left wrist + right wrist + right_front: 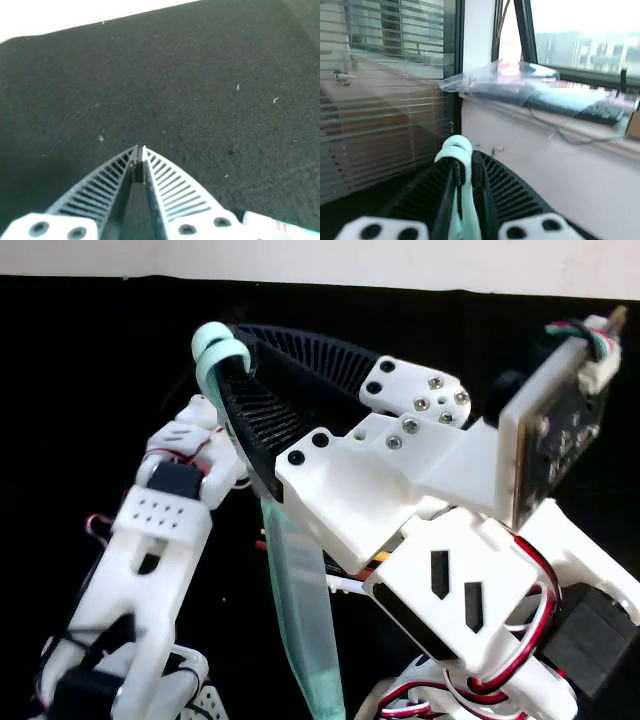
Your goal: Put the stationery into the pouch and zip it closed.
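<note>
Counter (pixel 210 75), black and matte, spreads out under the left arm, and a pale wall edge runs along its far side. Beyond the raised right arm, a window (pixel 580 40) and slatted blinds (pixel 380 100) fill the room behind.

Right arm (pixel 450 570) is the largest thing in the high view. It is lifted well above the counter on the right, with its white housing and red-and-black wires close to the camera. Left arm (pixel 150 560) stands lower on the left side, its white links bent.

Pouch (pixel 300 590) comes next in size. It is a translucent mint-green sleeve that hangs off the counter, straight down from the right arm's grip between the two arms. Its curled upper end (pixel 215 340) pokes out just past the black ribbed fingers.

Right pincer (pixel 466 165) is clamped tight on that curled end, with the green material pinched between its jaws.

Left pincer (pixel 139 152) is closed with nothing in it. Its ribbed jaws meet at the tips above bare counter.

Smallest is a white object (pixel 280 225) with a touch of green and red on it. It lies on the counter near the base of the left pincer, to its right, and I cannot tell what it is.
</note>
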Motion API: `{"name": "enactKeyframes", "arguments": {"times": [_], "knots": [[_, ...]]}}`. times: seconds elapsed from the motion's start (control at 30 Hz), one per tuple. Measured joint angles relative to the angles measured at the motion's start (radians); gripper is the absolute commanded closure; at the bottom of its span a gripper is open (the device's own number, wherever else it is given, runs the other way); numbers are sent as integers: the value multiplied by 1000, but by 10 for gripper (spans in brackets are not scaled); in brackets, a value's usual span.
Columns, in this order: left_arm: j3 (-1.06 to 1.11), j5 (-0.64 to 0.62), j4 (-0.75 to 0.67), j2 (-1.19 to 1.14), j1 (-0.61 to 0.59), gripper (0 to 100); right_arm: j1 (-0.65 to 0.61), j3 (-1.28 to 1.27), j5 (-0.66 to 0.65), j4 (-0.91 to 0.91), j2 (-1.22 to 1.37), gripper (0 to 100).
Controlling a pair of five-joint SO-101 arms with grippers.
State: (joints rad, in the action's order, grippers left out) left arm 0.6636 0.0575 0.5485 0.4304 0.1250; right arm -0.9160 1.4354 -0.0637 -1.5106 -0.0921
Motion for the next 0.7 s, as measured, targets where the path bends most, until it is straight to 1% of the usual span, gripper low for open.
{"name": "enactKeyframes", "arguments": {"times": [0.07, 0.23, 0.3, 0.5, 0.7], "knots": [[-43, 0, 9, -23, 3, 986, 6, 0, -34, 25, 12, 992], [-126, 0, 32, -23, 5, 986, 89, 23, -48, 91, 66, 992], [-141, 0, 34, -23, 5, 986, 115, 52, -55, 115, 92, 992], [-150, 0, 34, -23, 5, 986, 180, 149, -140, 206, 133, 992], [-150, 0, 34, -31, 5, 986, 319, 221, -153, 304, 132, 992]]}}
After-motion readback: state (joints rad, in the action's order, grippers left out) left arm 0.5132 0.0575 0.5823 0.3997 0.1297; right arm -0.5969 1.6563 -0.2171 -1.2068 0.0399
